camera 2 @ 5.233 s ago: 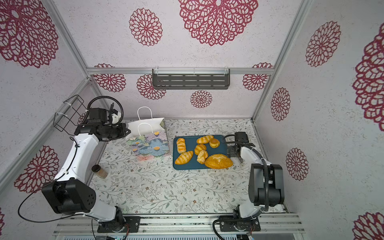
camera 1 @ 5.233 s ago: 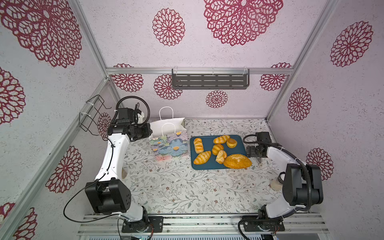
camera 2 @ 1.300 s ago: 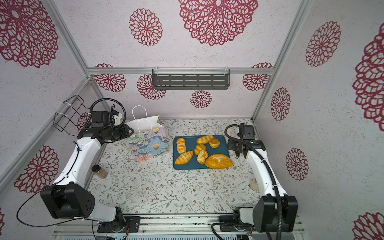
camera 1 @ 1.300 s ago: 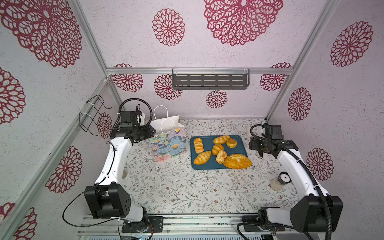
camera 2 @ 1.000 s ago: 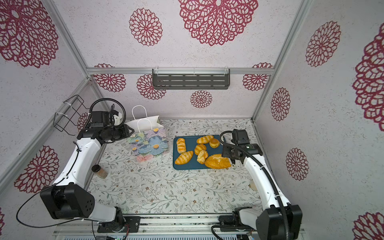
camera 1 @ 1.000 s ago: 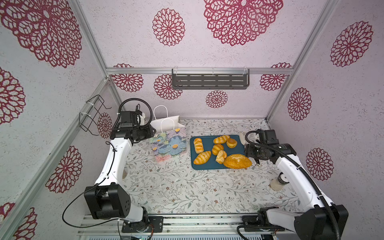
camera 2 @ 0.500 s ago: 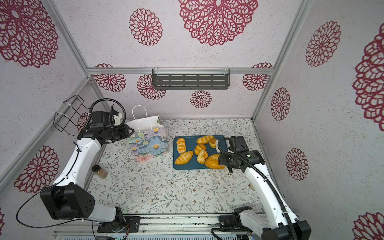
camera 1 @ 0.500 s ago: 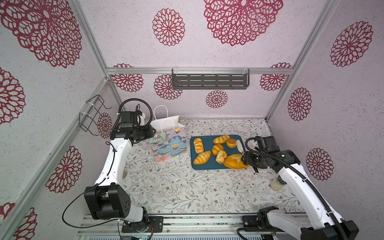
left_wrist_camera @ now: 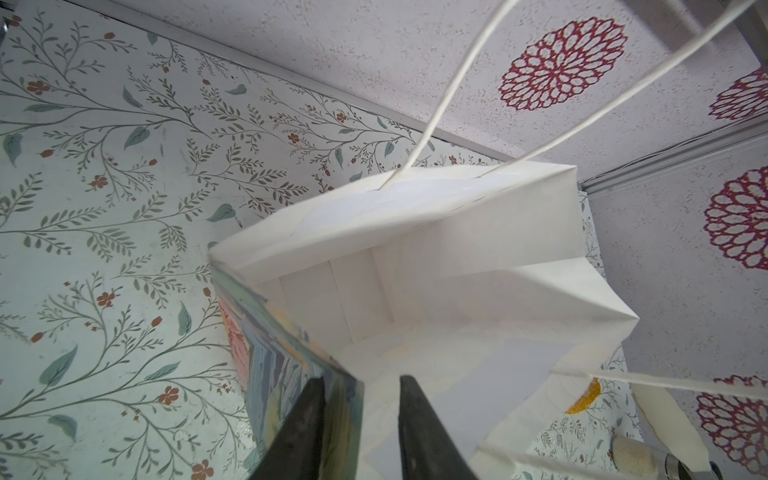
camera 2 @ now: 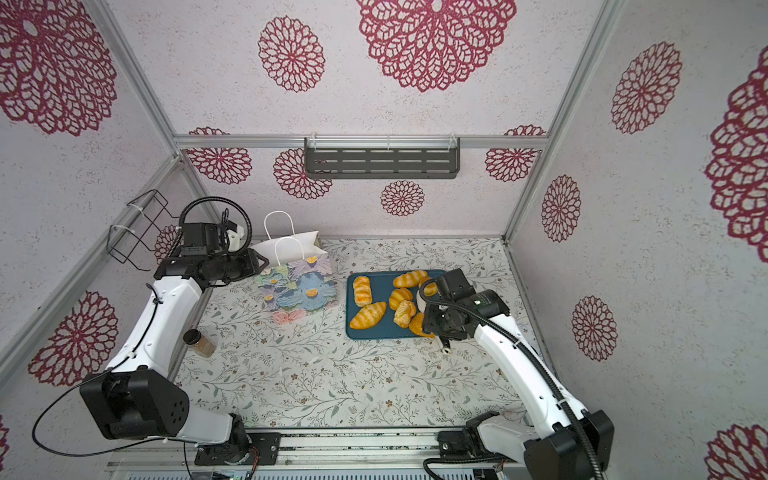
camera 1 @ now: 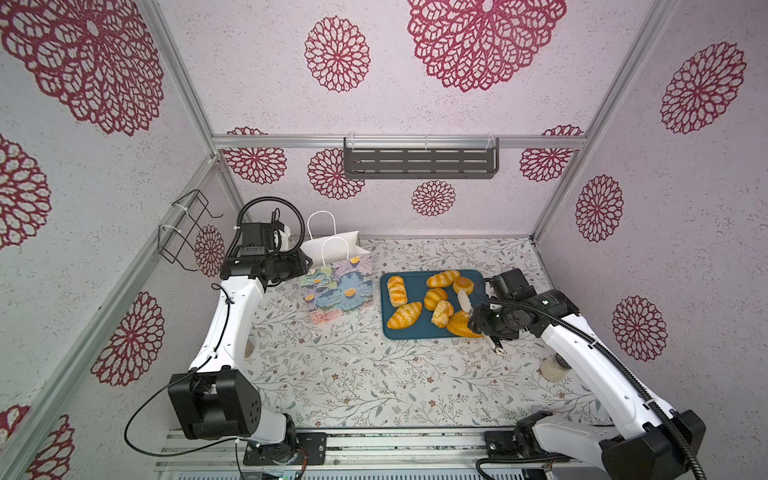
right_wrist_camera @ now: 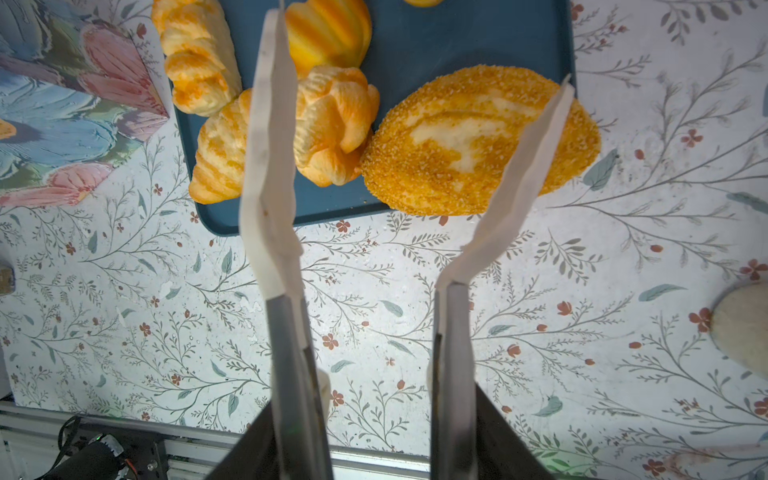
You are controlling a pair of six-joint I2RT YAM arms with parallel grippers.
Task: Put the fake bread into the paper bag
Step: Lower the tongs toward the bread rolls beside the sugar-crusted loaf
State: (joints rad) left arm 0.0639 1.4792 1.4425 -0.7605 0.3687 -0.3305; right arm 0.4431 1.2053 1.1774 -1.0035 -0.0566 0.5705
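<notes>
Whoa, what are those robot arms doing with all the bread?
They're packing toy bread into a flowery paper bag. The left hand has a finger on each side of the bag's rim. The right hand grips cream tongs, spread over the big oval loaf on the teal tray. All seven breads sit on the tray; the bag looks empty.

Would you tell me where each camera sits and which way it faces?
Both top views: high in front, looking down on both arms, paper bag, teal tray.
Left wrist: above the left claw, looking into the paper bag.
Right wrist: behind the right claw, tongs over the oval loaf.
Shared: both wrist views show the paper bag.
</notes>
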